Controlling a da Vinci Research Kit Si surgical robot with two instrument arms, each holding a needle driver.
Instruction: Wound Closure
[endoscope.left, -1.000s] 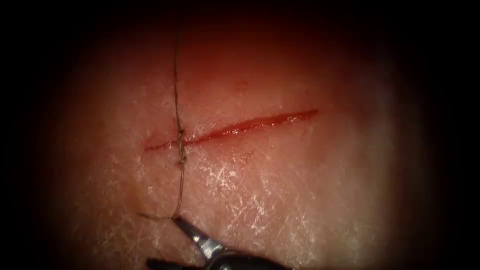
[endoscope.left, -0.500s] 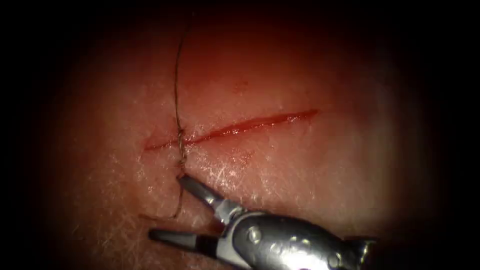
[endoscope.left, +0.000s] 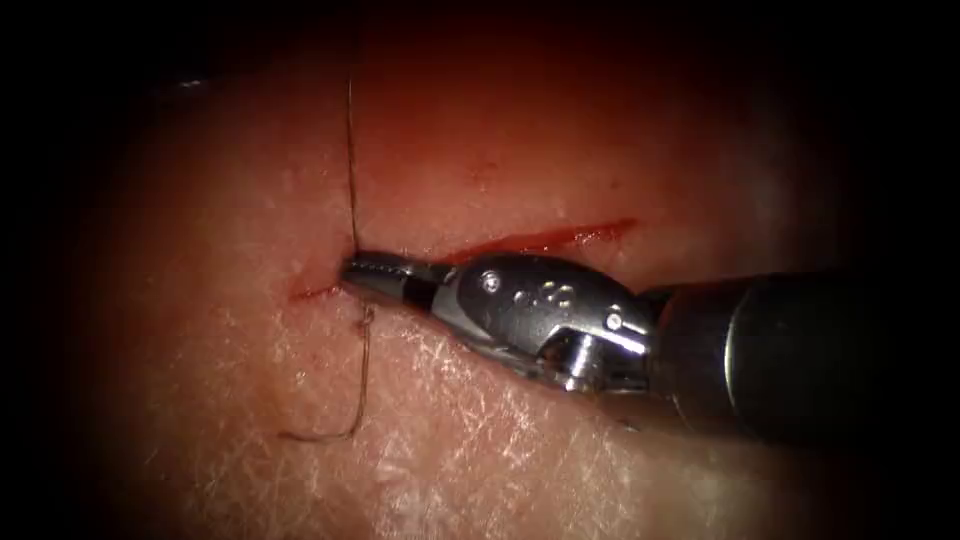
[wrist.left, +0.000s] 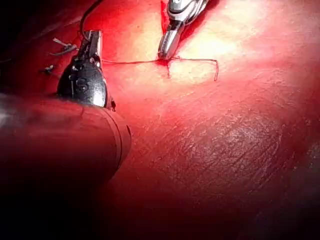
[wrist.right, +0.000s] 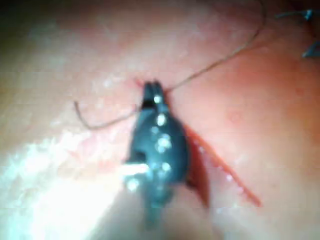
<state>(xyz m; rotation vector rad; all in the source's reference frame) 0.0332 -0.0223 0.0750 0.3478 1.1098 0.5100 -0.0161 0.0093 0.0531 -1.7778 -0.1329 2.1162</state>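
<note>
Tissue (endoscope.left: 520, 440) with cut (endoscope.left: 580, 234) running obliquely across the endoscope view, higher at its right end, red fluid lining its length. Thread (endoscope.left: 350, 160) crossing the cut near its left end: one strand rising straight upward from the crossing, a short tail (endoscope.left: 345, 420) curling downward and hooking left on the near side. Knot (endoscope.left: 366, 318) just below the cut at the crossing. Right arm's tool (endoscope.left: 365, 272) entering from the right, lying along the cut, jaws closed together with tips at the thread where the upper strand meets the cut; grip on the thread not confirmable from any view. Needle not identified. Left wrist view adds the left arm's tool (wrist.left: 94, 39), well apart from the crossing, jaws pointing away from the camera, clenched or released not determinable; a thread line runs from near it to the right tool's tip. Right wrist view: same tips at the crossing, strands (wrist.right: 220, 62) leaving on either side.
</note>
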